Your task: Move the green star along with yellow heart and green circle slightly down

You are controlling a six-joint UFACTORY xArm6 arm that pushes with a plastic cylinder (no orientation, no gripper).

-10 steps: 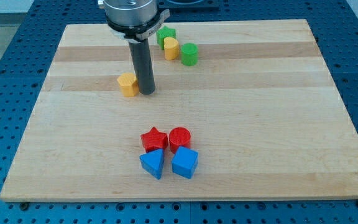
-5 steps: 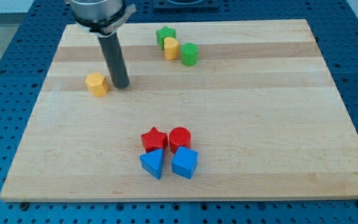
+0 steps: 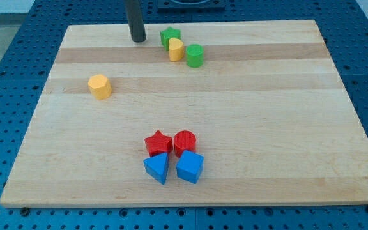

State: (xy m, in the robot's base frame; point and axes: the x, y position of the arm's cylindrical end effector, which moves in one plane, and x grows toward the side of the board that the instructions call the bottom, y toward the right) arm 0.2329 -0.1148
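Note:
The green star (image 3: pixel 169 36), the yellow heart (image 3: pixel 176 49) and the green circle (image 3: pixel 194 55) stand touching in a slanted row near the view's top, a little left of centre. My tip (image 3: pixel 137 39) rests on the board to the left of the green star, with a clear gap between them. The rod rises out of the view's top.
A yellow hexagon (image 3: pixel 99 85) lies alone at the left. A red star (image 3: pixel 158 142), a red circle (image 3: pixel 184 142), a blue triangle (image 3: pixel 157 168) and a blue cube (image 3: pixel 190 167) cluster near the bottom. The wooden board (image 3: pixel 286 115) sits on a blue perforated table.
My tip pushed the yellow hexagon left, then left it and moved up and right to beside the green star. The other blocks have not moved.

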